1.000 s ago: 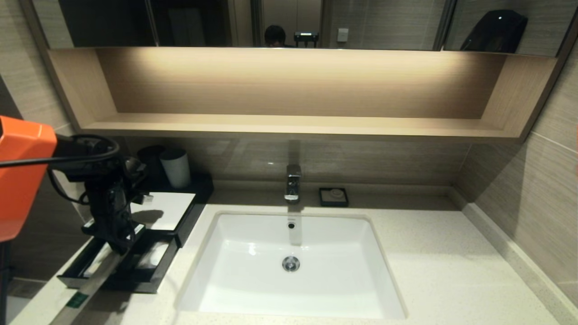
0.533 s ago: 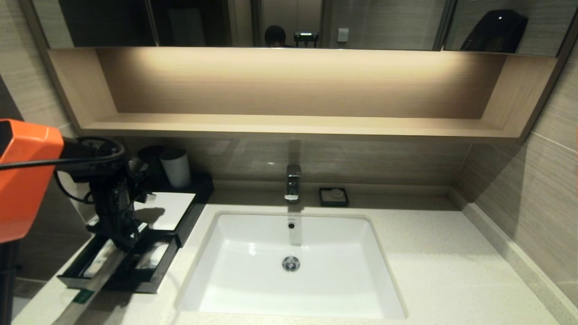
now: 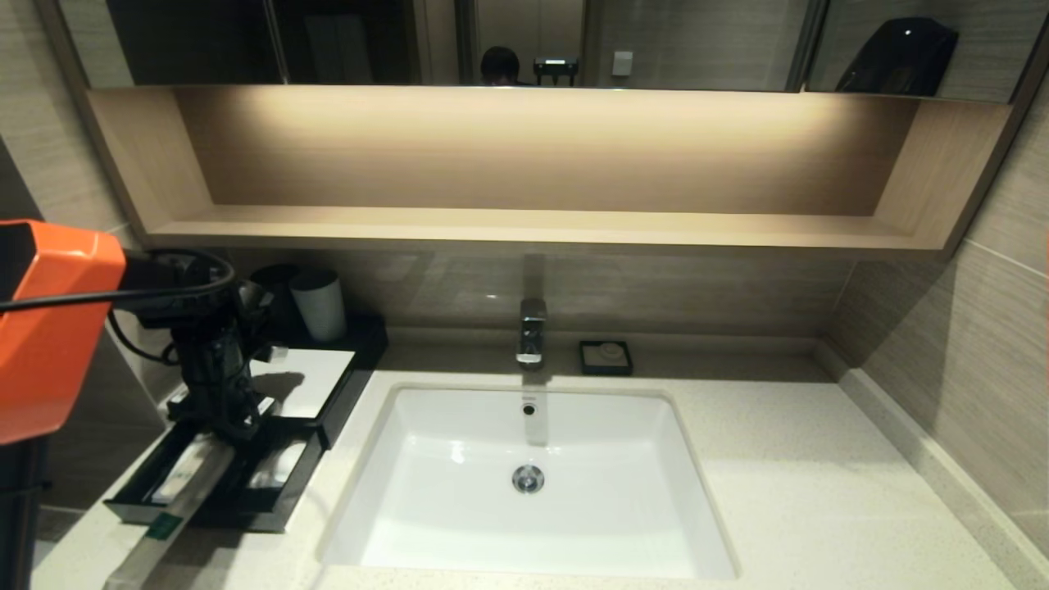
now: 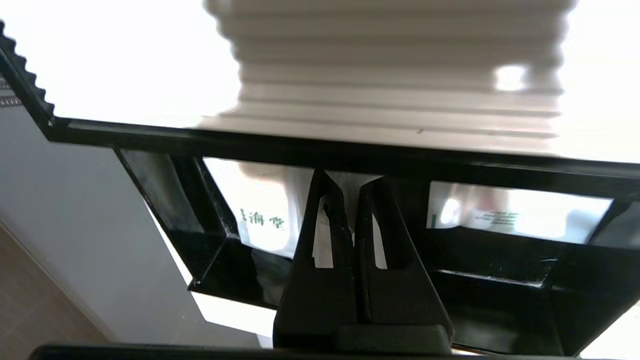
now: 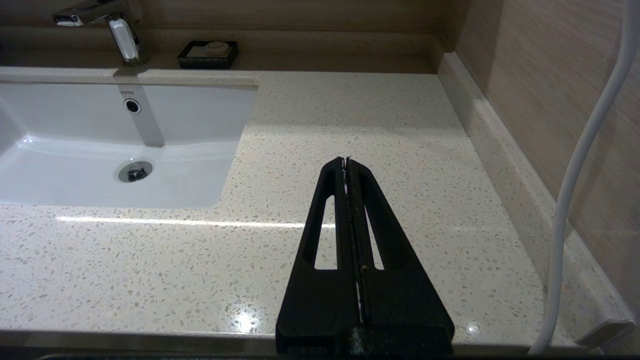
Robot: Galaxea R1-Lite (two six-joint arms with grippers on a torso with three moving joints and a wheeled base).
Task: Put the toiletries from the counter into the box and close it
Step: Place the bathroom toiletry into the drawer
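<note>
My left gripper (image 3: pixel 236 433) pinches shut on a long packet (image 3: pixel 176 516) over the box (image 3: pixel 246 492) drawer (right gripper (image 5: pixel 346 161) closed, empty).

Bathroom: sink (image 3: pixel 524 483), faucet (image 3: pixel 531 332), mirror (image 3: pixel 524 41), stone counter (image 3: pixel 819 492).

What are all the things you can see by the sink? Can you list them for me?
counter: one, cream speckled, around the sink
sink: one, white, middle
faucet: one, silver, behind the sink
soap dish: one, black, right of the faucet
cup: one, light grey, back left
box: one, black with a white top, left of the sink, drawer pulled out
packets in drawer: at least two, whitish
long packet: one, clear with a green label, slanting out over the drawer front
shelf: one, light wood, on the wall
left end effector: black, shut on the long packet, over the drawer
right end effector: black, shut, above the counter right of the sink
</note>
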